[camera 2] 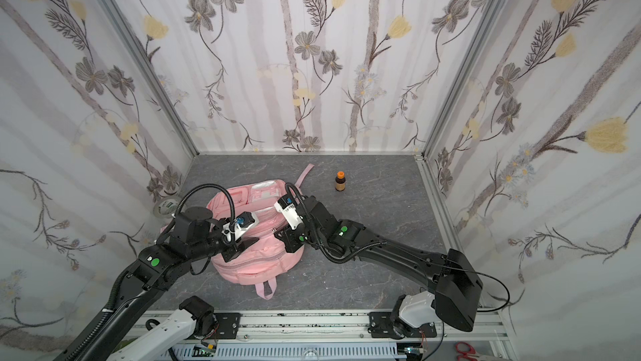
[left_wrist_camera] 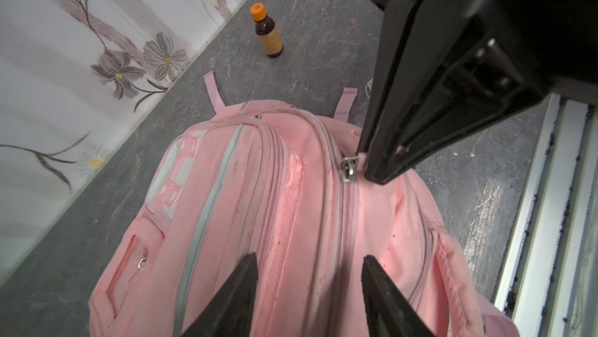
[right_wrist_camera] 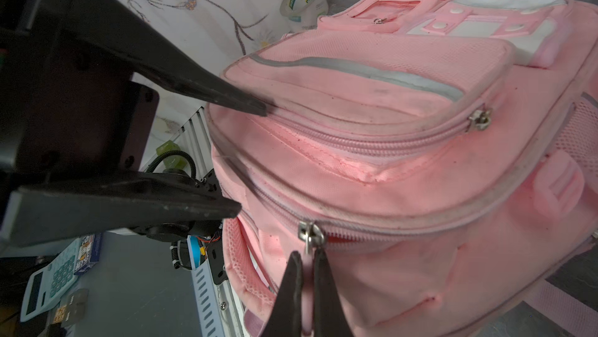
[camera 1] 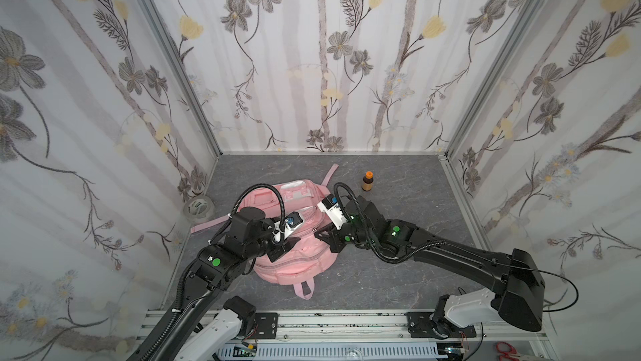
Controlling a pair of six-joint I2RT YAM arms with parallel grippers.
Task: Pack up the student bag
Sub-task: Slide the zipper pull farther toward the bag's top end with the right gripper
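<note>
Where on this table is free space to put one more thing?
Free: the table between bottle and right wall; the strip between backpack and back wall. Crowded: around the backpack, with the left gripper open over it and the right gripper pinching its zipper pull; tape roll by the left wall.

Top views high, look down, whole scene; wrist cams close, both share student bag.

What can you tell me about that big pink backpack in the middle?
The soft pink fabric backpack lies on the grey marbled tabletop, front pockets up, with pale reflective strips, metal zip pulls and loose pink straps. It looks plump and slightly soiled. The right hand pinches one zip pull; the open left hand hovers over its top.
</note>
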